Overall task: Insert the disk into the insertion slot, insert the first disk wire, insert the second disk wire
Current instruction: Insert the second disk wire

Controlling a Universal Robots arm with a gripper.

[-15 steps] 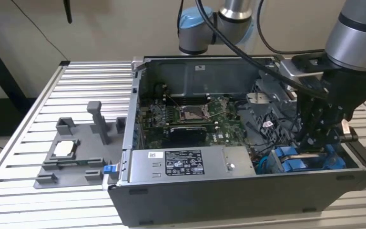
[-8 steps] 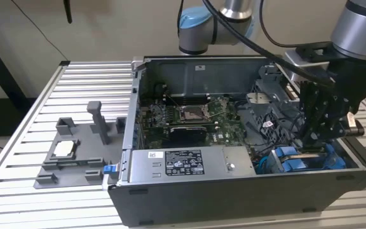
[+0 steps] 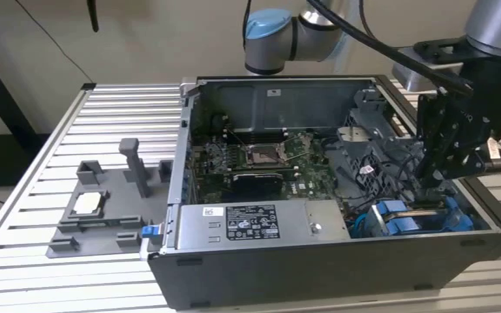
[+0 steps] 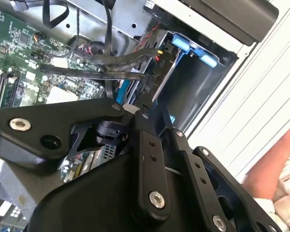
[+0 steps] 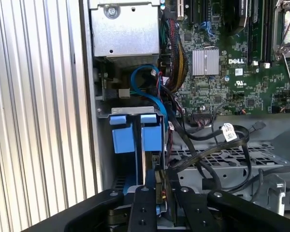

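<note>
Black linkage bars of my claw sit closest to the lens in both wrist views; whether its fingers are open or closed I cannot tell. They reach down at the small grey sheet-metal drive cage with blue plastic fittings, in the front corner of the large grey computer case. Between the blue fittings I see a thin silver edge, perhaps the disk, but I cannot confirm. Black cables run just beside the cage, near the green motherboard.

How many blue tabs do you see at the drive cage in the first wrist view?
2. One blue tab and a second blue tab stand side by side in the drive cage, just beyond the gripper. More may be hidden behind the arm.
</note>
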